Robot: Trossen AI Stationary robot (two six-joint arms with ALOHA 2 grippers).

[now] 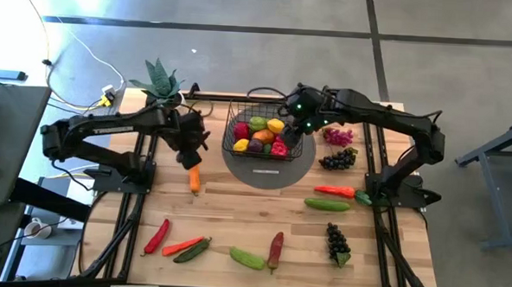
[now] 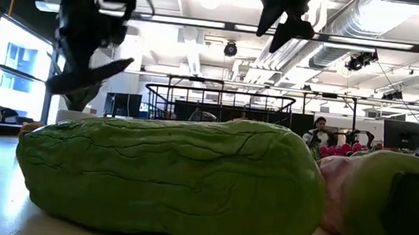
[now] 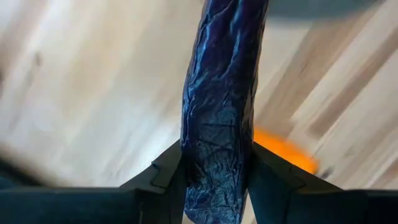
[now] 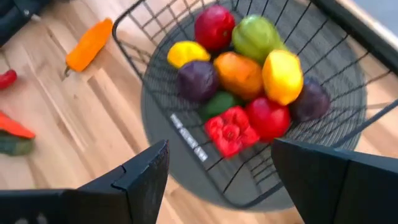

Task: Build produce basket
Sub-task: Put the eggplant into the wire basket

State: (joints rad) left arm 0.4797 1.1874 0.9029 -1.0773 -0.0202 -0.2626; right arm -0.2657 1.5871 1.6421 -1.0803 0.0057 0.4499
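On your left, the left gripper point(image 1: 189, 146) hangs above the desk point(image 1: 235, 216), left of the basket, pinching a dark purple eggplant point(image 3: 221, 118) between its fingers point(image 3: 163, 180). An orange pepper point(image 1: 194, 179) lies on the desk just near of it. In the middle, the basket point(image 1: 235, 136) sits on a grey round mat point(image 1: 268, 172), already holding several pieces of produce point(image 1: 265, 137). On your right, the right gripper point(image 1: 299, 119) hovers over the basket's right edge, its fingers spread and holding nothing.
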